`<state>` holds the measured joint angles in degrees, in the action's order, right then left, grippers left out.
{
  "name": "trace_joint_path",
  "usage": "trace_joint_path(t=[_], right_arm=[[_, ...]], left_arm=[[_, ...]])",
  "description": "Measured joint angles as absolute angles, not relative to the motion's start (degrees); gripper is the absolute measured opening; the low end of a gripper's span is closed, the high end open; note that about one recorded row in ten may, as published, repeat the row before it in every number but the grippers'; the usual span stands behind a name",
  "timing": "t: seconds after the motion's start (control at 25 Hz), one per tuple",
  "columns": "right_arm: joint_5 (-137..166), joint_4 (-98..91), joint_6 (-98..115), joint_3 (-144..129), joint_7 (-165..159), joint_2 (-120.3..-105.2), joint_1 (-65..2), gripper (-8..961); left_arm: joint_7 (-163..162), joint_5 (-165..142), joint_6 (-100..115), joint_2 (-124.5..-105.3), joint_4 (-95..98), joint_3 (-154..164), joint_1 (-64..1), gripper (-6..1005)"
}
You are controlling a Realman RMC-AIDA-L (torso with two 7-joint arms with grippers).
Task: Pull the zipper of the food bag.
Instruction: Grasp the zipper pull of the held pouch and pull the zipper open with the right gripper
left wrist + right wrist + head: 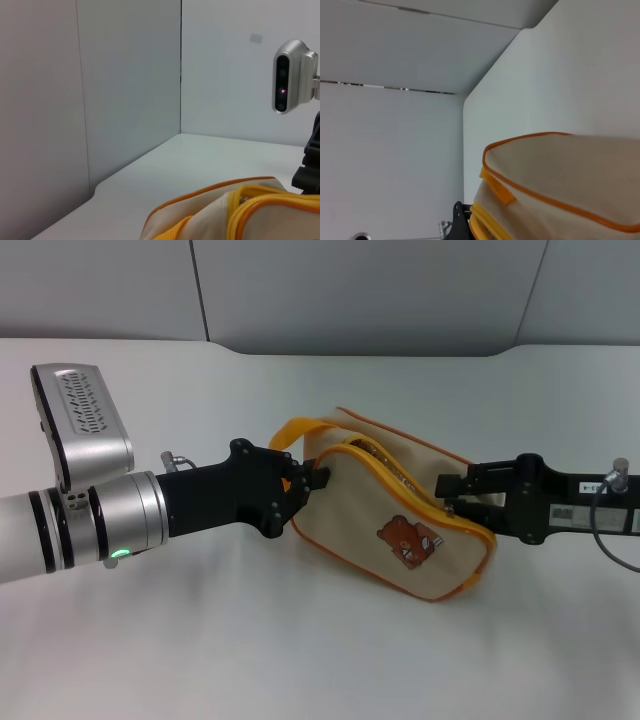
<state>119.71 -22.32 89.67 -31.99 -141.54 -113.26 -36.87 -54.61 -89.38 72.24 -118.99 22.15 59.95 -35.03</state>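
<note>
1. The food bag (pixel 400 515) lies on its side at the middle of the white desk (pixel 300 650), its brown bear patch (pixel 410 543) facing up and toward the robot.
2. The zipper (pixel 400 485) runs as a yellow-orange track along the bag's upper edge, curving from the left end to the right end; part of the track near the top looks parted, showing its teeth. Its pull tab cannot be made out.
3. The left gripper (pixel 310 480) comes in from the left and meets the bag's left end, just below the yellow strap handle (pixel 290 430). Its jaws are drawn close together on the zipper end there and appear to be pinching it, though the exact contact is too small to read.
4. The right gripper (pixel 462 496) reaches in from the right and sits against the bag's right end, touching the fabric near the track. Its jaws are part open, with a gap between them.
5. In the left wrist view the bag's piped corner (pixel 235 205) fills the lower edge, with the other arm's camera housing (pixel 292 75) beyond it.
6. In the right wrist view the bag's beige panel (pixel 570 175) is close, with the strap's end (pixel 497 187) sewn at its corner.
</note>
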Motion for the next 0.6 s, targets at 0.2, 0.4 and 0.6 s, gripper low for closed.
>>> trace_joint_path(t=[0.2,0.4,0.6], right_arm=[[119.4,-22.3,89.6,-31.7,-141.6,-113.68,-36.8,286],[119.3,-22.4,89.3,-31.9,-141.2,-113.74,-36.8,152],[119.3,-22.6,88.3,-32.1,-139.7,-113.81,-36.8,88]], left_arm=[[-54.5,-89.4,72.3,-119.02,22.1,59.9,-35.1,103],[-54.5,-89.4,72.3,-119.01,22.2,59.8,-35.1,108],[-54.5,-89.4,72.3,-119.0,22.2,59.8,-35.1,112]])
